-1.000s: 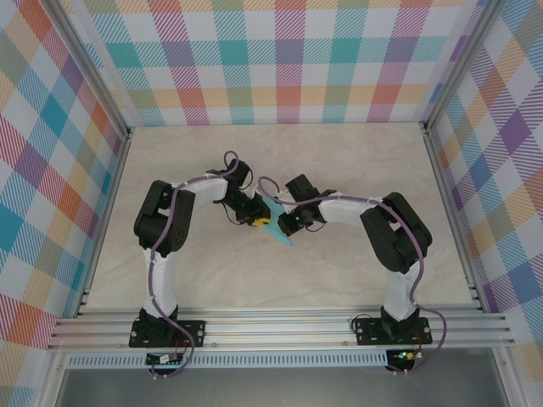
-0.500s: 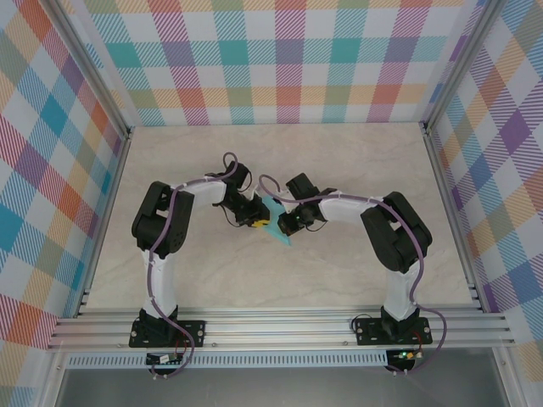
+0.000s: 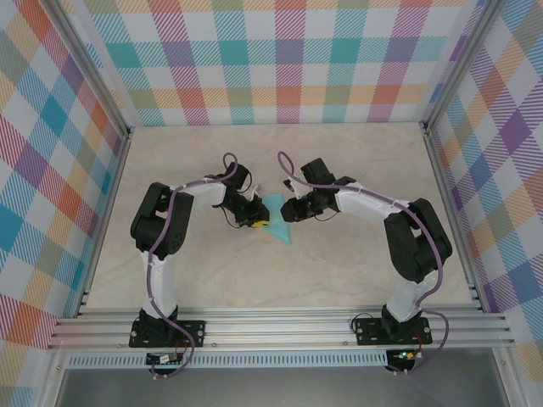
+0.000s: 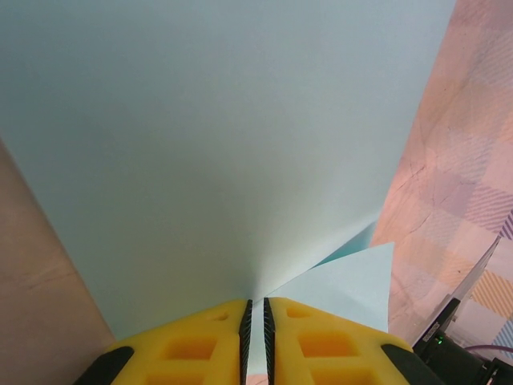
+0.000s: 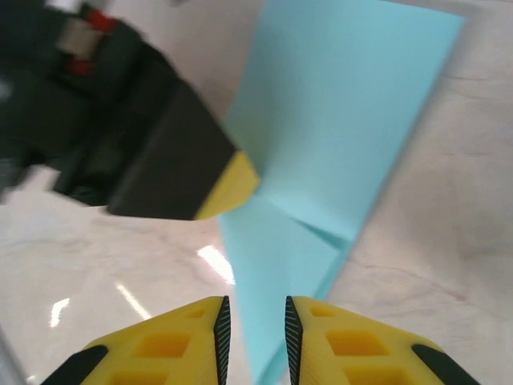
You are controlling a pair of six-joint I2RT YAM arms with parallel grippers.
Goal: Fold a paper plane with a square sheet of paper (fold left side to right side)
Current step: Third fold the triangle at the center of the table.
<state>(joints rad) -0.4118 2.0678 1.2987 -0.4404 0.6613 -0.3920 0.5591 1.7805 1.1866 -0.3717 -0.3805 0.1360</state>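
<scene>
left claw: pinched on paper | right claw: fingers slightly parted | both arms: bent inward

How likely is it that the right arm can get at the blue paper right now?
Probably yes. The right gripper hovers open over the near end of the paper, nothing between them; the left gripper pinches its other side, close by but seemingly out of the way.

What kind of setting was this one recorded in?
Probably a purpose-built robot test cell, not a home: plaid-printed walls, aluminium-profile frame, left arm and right arm bolted at a marble-look table.
</scene>
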